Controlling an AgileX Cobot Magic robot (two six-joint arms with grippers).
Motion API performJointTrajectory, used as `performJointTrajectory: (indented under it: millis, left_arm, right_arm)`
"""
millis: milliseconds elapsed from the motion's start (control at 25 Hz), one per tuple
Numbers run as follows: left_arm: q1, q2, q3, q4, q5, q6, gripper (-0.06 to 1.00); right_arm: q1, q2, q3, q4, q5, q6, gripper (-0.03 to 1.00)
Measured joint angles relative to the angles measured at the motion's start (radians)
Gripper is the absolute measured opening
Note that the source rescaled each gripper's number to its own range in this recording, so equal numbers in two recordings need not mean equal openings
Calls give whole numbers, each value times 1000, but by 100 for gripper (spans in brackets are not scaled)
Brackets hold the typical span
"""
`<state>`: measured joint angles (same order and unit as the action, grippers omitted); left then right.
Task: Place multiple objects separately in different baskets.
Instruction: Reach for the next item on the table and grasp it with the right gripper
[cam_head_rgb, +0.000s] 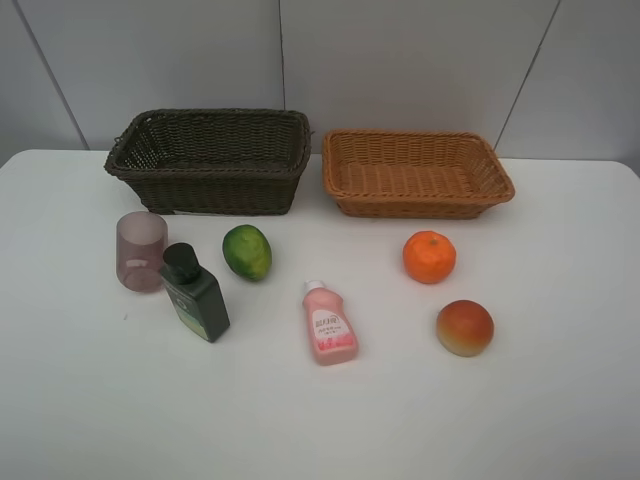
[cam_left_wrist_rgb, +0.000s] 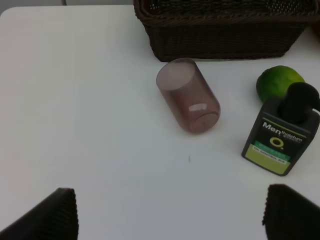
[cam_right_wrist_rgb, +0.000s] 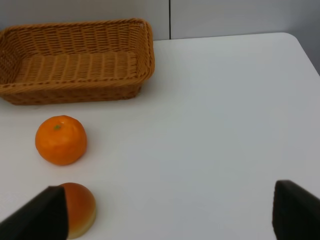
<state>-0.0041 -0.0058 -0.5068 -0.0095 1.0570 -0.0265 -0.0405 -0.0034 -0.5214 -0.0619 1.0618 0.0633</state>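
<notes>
On the white table stand a mauve cup (cam_head_rgb: 141, 250), a dark green bottle (cam_head_rgb: 195, 293), a green fruit (cam_head_rgb: 247, 252), a pink bottle (cam_head_rgb: 329, 323), an orange (cam_head_rgb: 429, 256) and a red-yellow fruit (cam_head_rgb: 465, 327). Behind them sit the dark brown basket (cam_head_rgb: 205, 118) and the light tan basket (cam_head_rgb: 415, 135), both empty. My left gripper (cam_left_wrist_rgb: 170, 220) is open above bare table short of the cup (cam_left_wrist_rgb: 188, 95). My right gripper (cam_right_wrist_rgb: 170, 220) is open too, one finger (cam_right_wrist_rgb: 40, 215) beside the red-yellow fruit (cam_right_wrist_rgb: 77, 207). Neither arm shows in the high view.
The two baskets stand side by side along the table's far edge against a grey wall. In the left wrist view the green fruit (cam_left_wrist_rgb: 278, 81) and dark green bottle (cam_left_wrist_rgb: 282, 131) lie close together beside the cup.
</notes>
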Motion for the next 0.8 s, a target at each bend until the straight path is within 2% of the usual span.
performJointTrajectory:
  millis: [800]
  left_arm:
    - [0, 0, 0, 0, 0, 0, 92]
  right_arm:
    - [0, 0, 0, 1, 0, 0, 75]
